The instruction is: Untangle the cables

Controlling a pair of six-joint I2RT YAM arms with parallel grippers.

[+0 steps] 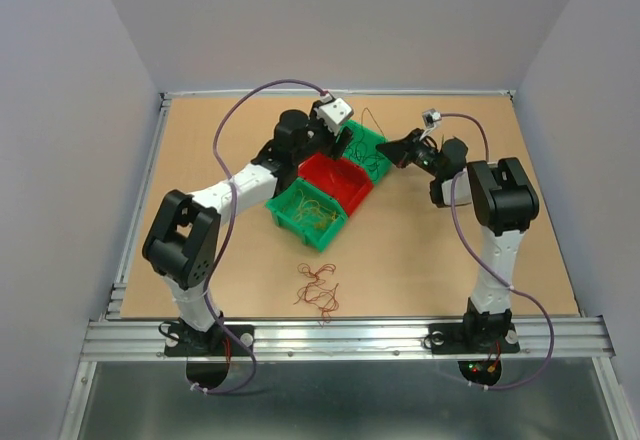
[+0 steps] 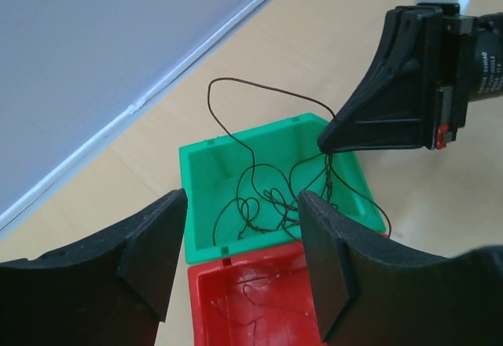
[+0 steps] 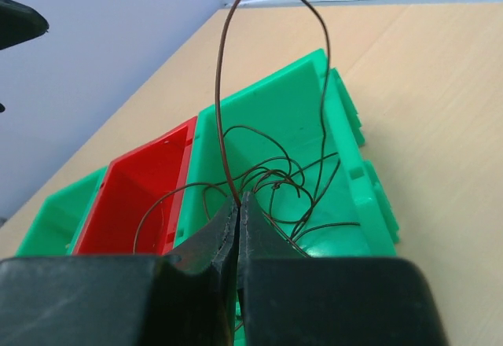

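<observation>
A dark brown cable (image 3: 222, 63) lies coiled in the far green bin (image 3: 346, 126) and loops up out of it. My right gripper (image 3: 238, 202) is shut on a strand of this cable just above the bin's near rim. In the left wrist view the same cable (image 2: 259, 196) lies in the green bin (image 2: 196, 181), with the right gripper (image 2: 334, 138) pinching it at the bin's right side. My left gripper (image 2: 240, 244) is open and empty, hovering over the edge between the green bin and the red bin (image 2: 236, 307). A red-brown cable clump (image 1: 320, 290) lies on the table near the front.
Three bins stand in a diagonal row: a near green bin (image 1: 290, 222) holding yellow-orange strands (image 1: 312, 210), the red bin (image 1: 350, 195) with a thin strand in it, and the far green bin (image 1: 372, 138). The wooden table (image 1: 450, 260) ends in grey walls.
</observation>
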